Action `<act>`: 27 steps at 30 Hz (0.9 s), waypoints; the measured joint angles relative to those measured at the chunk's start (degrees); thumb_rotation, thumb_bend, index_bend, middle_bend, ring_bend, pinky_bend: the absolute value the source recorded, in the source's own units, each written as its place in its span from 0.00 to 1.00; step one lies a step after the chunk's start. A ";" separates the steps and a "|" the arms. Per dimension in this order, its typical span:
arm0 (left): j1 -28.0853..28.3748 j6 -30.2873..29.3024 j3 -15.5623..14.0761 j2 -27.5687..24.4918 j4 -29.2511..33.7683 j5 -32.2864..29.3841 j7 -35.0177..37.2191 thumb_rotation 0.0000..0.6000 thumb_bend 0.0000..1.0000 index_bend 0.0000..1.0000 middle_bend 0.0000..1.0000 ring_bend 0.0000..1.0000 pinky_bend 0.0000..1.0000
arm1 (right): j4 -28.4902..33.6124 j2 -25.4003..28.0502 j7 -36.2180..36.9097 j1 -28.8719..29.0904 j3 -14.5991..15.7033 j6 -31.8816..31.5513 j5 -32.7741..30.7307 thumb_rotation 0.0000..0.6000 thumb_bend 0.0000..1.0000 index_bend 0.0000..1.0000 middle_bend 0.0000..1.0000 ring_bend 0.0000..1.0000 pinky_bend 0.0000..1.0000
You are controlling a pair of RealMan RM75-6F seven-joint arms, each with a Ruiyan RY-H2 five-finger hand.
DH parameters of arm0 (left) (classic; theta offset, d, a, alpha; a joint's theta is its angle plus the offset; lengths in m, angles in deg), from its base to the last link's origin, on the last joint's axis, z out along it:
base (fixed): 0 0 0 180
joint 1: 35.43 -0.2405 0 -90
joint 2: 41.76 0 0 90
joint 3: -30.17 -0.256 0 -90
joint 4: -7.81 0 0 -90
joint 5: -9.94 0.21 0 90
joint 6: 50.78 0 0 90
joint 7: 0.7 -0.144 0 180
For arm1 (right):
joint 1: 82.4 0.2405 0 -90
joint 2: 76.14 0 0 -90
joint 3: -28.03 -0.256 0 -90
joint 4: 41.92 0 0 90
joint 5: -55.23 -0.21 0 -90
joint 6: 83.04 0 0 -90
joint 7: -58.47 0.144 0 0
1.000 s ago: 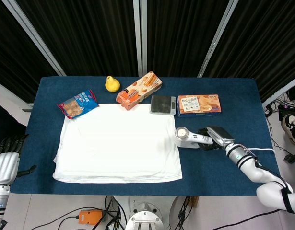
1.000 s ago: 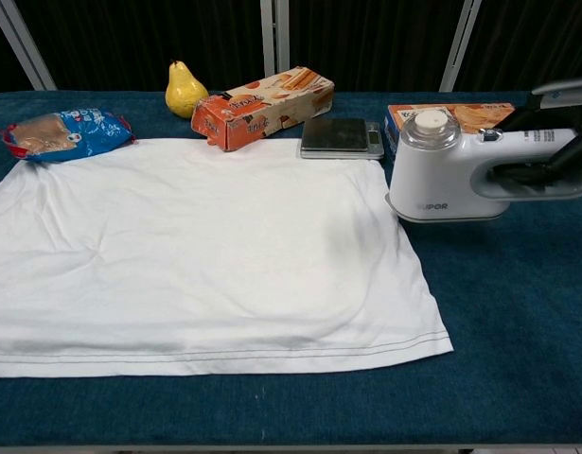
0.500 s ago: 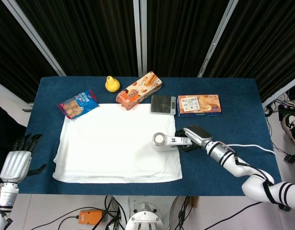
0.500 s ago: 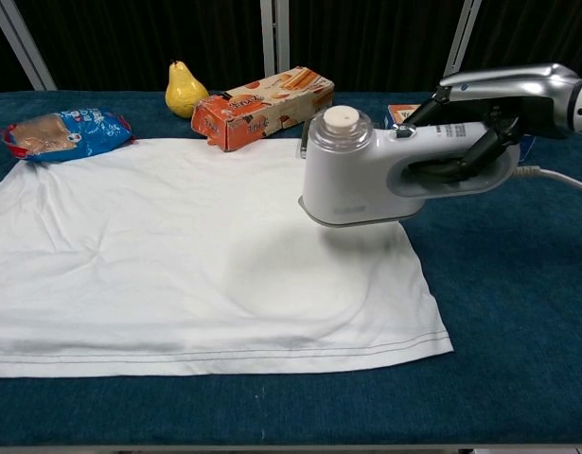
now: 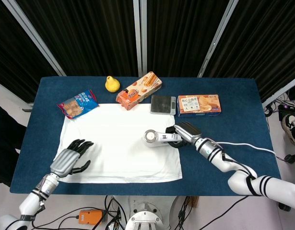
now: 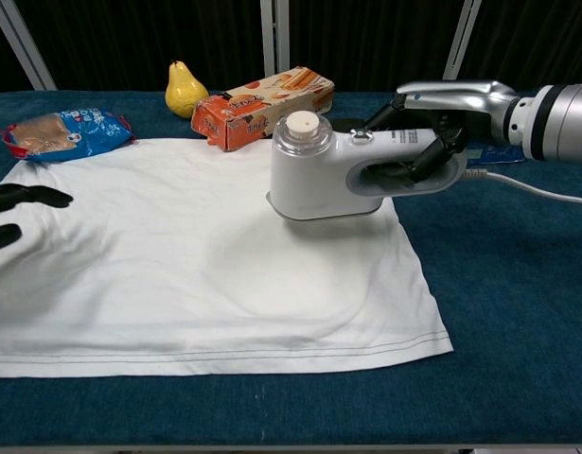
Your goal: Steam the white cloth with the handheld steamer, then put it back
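Both hands are in play now. Right hand (image 6: 432,128) has its fingers wrapped through the handle of the handheld steamer (image 6: 333,170) and is gripping it; a second ago the steamer was already held in the air at the right edge of the white cloth (image 5: 113,143), half a second ago it was up and crossing that edge, and now it's over the cloth's right half, a bit further in toward the middle. Chest view shows a soft shadow on the fabric under its soleplate, so I read it as hovering just above the cloth, not pressed on; can't confirm contact either way. Its cable (image 5: 248,146) trails off the cloth to the right. Left hand (image 5: 70,160) has come in too: from well off the cloth's left edge to its lower-left corner, fingers spread, holding nothing, palm apparently over or on the fabric; whether it touches I can't tell, chest view only catches dark fingertips (image 6: 30,197) at the cloth's left edge. My read: pick-up is done, the steaming pass is just starting, left hand is setting up to pin the cloth. Most of the cloth left of the steamer is uncovered, and the return to the spot right of the cloth is still to do. Pear (image 5: 112,84), two biscuit boxes (image 5: 138,90) (image 5: 199,104), scale (image 5: 163,104) and snack bag (image 5: 78,103) sit beyond the cloth's far edge, unmoved, clear of the sweep.
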 measured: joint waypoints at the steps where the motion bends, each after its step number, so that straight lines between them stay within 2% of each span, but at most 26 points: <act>1: 0.51 0.69 0.03 0.74 -0.49 -0.24 -0.31 0.00 0.29 0.08 0.07 0.00 0.00 | -0.89 -0.87 -0.23 0.16 0.06 -0.20 -0.32 1.00 0.70 0.86 0.78 0.77 0.65; 8: 1.48 1.96 0.08 3.41 -2.71 -2.75 -4.48 0.00 0.28 0.08 0.07 0.00 0.00 | -5.97 -5.69 -0.03 1.08 -0.17 -1.75 -2.02 1.00 0.70 0.87 0.79 0.78 0.65; 16: 0.96 1.29 -0.57 4.25 -3.06 -4.52 -7.64 0.00 0.28 0.08 0.07 0.00 0.00 | -10.75 -9.90 0.10 3.33 0.67 -0.60 -2.51 1.00 0.70 0.87 0.79 0.78 0.64; 27: 1.00 1.09 -1.14 4.79 -2.86 -6.00 -10.22 0.00 0.28 0.08 0.07 0.00 0.00 | -10.58 -10.43 1.05 4.57 3.06 0.24 -0.83 1.00 0.70 0.87 0.79 0.78 0.64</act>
